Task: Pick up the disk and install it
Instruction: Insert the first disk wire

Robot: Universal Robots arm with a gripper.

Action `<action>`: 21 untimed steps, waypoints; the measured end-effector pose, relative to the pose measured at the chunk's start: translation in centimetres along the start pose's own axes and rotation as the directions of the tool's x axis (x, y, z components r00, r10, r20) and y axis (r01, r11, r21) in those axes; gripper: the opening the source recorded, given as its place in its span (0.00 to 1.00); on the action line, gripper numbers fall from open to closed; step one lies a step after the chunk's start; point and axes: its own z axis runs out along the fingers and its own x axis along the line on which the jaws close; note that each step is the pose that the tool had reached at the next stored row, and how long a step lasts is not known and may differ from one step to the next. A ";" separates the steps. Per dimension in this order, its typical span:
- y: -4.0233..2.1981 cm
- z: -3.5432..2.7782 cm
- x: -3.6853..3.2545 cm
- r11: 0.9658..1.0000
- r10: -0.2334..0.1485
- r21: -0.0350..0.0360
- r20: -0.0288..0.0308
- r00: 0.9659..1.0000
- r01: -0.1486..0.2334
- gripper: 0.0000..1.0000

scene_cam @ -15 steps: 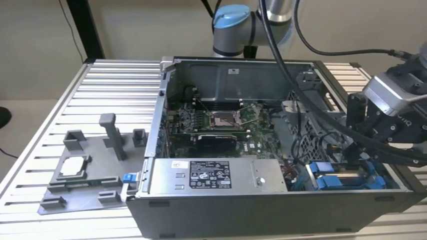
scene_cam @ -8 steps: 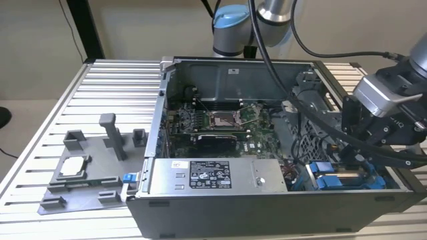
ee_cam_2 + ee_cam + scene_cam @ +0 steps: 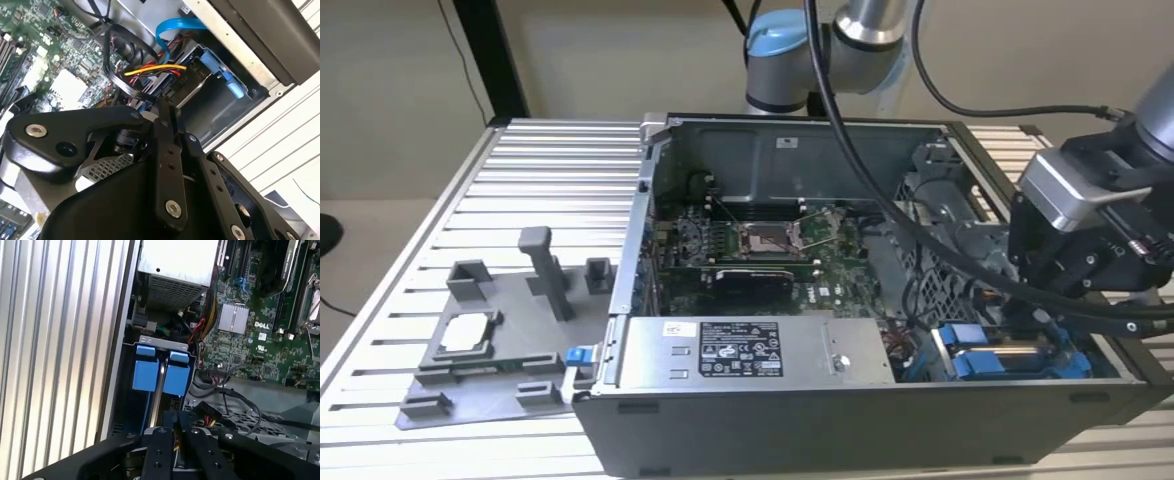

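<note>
Down in the computer case (image 3: 787,150), toward the exterior view's right, the disk (image 3: 148,374) sits in the drive bay (image 3: 162,342), its blue bracket (image 3: 176,379) showing. Just above it hangs the gripper (image 3: 174,418), fingers seemingly drawn narrow together, holding nothing.

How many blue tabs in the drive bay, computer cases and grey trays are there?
Blue tabs in the drive bay: 2
Computer case: 1
Grey tray: 1
Total: 4
</note>
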 end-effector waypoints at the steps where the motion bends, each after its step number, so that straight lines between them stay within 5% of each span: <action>1: 0.00 0.00 0.00 1.000 0.000 0.016 -0.006 1.000 0.000 1.00; 3: 0.00 0.02 0.00 0.999 0.002 0.036 -0.015 1.000 -0.001 1.00; 7: 0.03 0.03 0.00 0.999 0.002 0.037 -0.015 1.000 -0.001 1.00; 12: 1.18 0.04 -0.17 0.999 0.002 0.040 -0.015 1.000 -0.001 1.00; 16: 1.35 0.03 -0.20 0.999 0.002 0.043 -0.016 1.000 -0.001 1.00; 21: 2.32 0.17 -0.33 0.993 -0.003 0.120 -0.027 1.000 0.007 1.00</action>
